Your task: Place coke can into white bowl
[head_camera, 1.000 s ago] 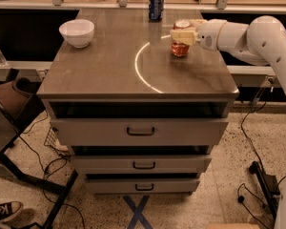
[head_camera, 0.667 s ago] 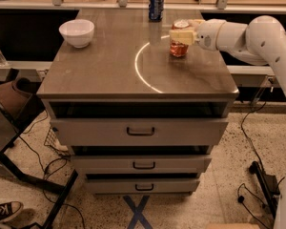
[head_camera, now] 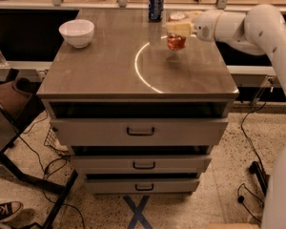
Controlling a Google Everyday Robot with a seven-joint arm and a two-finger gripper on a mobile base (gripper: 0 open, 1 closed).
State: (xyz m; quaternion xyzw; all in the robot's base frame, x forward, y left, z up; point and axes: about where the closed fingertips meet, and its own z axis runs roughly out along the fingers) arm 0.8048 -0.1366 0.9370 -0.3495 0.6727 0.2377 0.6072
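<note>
Speckled terrazzo floor, nearest: a blue tape cross (head_camera: 137,211) at the foot of the cabinet, a black-and-white sneaker (head_camera: 5,210) at the lower left corner, and dark cables (head_camera: 35,151) trailing on the left.

Grey drawer cabinet (head_camera: 100,73): three drawers, each with a dark handle. The top drawer (head_camera: 139,131) is pulled out a little. A bright curved arc of light (head_camera: 143,70) lies across the smooth top.

Coke can (head_camera: 176,42), red-orange: held just above the right half of the top, beside the arc. Its base is clear of the surface.

Gripper (head_camera: 178,28), cream fingers: comes in from the right on the white arm (head_camera: 257,25) and is clamped on the upper part of the coke can.

White bowl (head_camera: 76,32): upright near the left rear corner, well apart from the coke can.

Dark blue can (head_camera: 156,5): upright at the far edge, behind the gripper.
</note>
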